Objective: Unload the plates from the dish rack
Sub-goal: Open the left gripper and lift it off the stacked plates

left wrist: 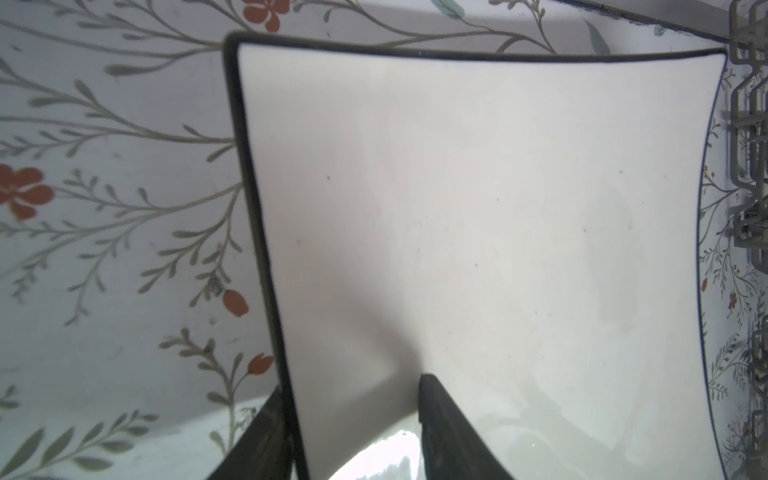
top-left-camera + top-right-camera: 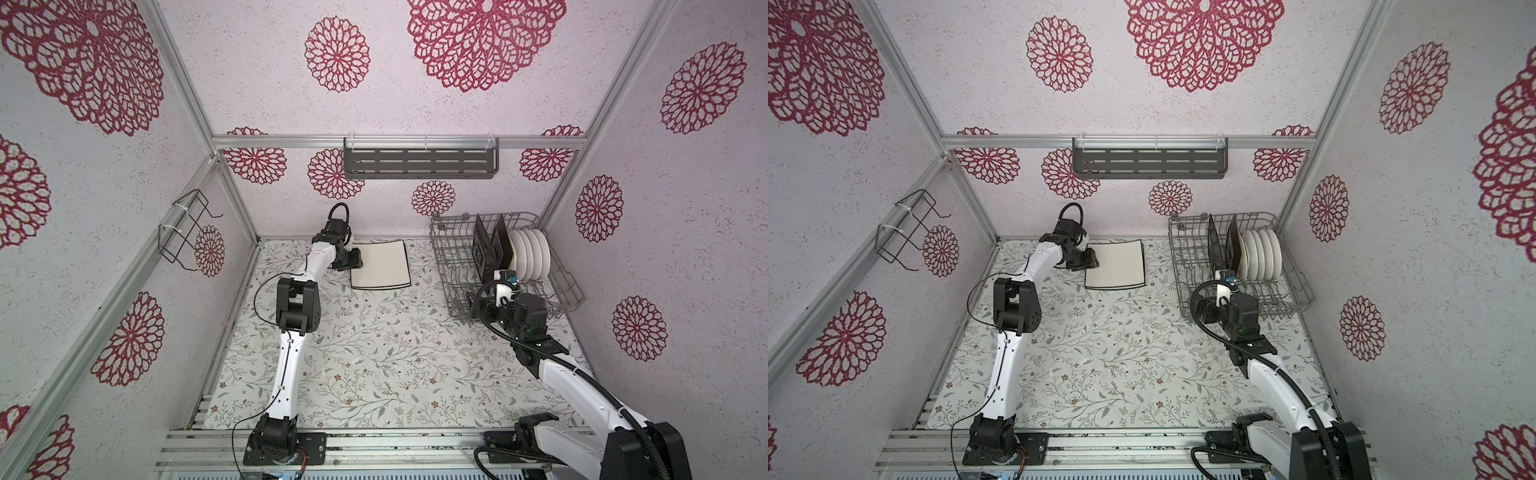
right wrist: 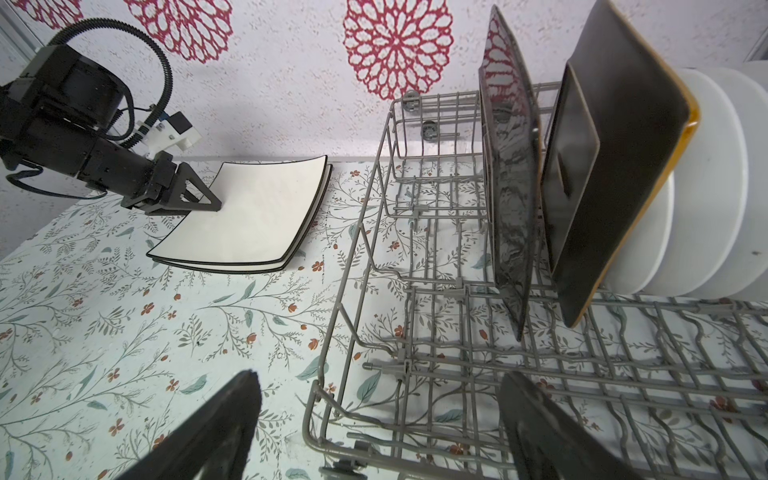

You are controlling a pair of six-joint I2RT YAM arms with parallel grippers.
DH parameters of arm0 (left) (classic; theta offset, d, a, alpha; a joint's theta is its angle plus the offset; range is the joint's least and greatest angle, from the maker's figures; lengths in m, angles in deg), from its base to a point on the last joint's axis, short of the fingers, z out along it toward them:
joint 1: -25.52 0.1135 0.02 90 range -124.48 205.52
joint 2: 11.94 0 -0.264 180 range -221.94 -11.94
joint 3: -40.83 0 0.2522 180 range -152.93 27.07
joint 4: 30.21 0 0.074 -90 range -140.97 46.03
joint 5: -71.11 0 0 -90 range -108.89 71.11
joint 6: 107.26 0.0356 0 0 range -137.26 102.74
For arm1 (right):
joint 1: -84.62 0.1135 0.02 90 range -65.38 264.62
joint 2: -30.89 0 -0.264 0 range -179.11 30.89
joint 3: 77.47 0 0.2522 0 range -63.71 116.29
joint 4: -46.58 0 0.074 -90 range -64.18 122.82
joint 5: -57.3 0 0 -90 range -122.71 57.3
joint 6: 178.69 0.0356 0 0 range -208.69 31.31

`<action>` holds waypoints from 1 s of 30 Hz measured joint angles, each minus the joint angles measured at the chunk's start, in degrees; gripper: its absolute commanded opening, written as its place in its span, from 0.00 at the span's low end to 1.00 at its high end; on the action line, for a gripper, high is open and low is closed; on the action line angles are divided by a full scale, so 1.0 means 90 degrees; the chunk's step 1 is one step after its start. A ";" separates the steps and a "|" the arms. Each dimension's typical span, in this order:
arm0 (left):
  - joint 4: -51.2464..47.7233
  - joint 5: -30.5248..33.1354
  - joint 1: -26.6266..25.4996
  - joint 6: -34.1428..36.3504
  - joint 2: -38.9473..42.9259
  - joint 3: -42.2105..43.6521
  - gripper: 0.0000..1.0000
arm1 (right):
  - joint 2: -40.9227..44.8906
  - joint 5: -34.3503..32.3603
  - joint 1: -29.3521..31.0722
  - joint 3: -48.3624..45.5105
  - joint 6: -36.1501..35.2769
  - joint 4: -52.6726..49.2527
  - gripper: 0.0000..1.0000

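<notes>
Two cream plates lie stacked flat on the floral mat at the back. My left gripper straddles the left edge of the upper cream plate, one finger on its face and one under its rim. The dish rack stands at the back right. Upright in it are two black plates and several round white plates. My right gripper hangs open and empty over the rack's near left corner.
A dark slotted shelf hangs on the back wall above the plates. A small black wire holder is fixed to the left wall. Patterned walls close in on three sides. The floral mat covers the table.
</notes>
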 measured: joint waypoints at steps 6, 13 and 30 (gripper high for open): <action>-0.0017 0.0070 -0.0024 0.0131 0.0000 -0.0012 0.58 | -0.0005 0.0000 0.0000 0.0000 0.0000 0.0000 0.93; -0.0061 0.0148 -0.0104 0.0279 -0.0005 -0.0012 0.82 | -0.0002 -0.0002 -0.0015 0.0000 0.0000 0.0000 0.93; 0.0097 0.0447 -0.0172 0.0425 0.1132 0.1464 0.97 | 0.0408 -0.0194 -0.0330 0.0588 -0.0126 -0.0831 0.92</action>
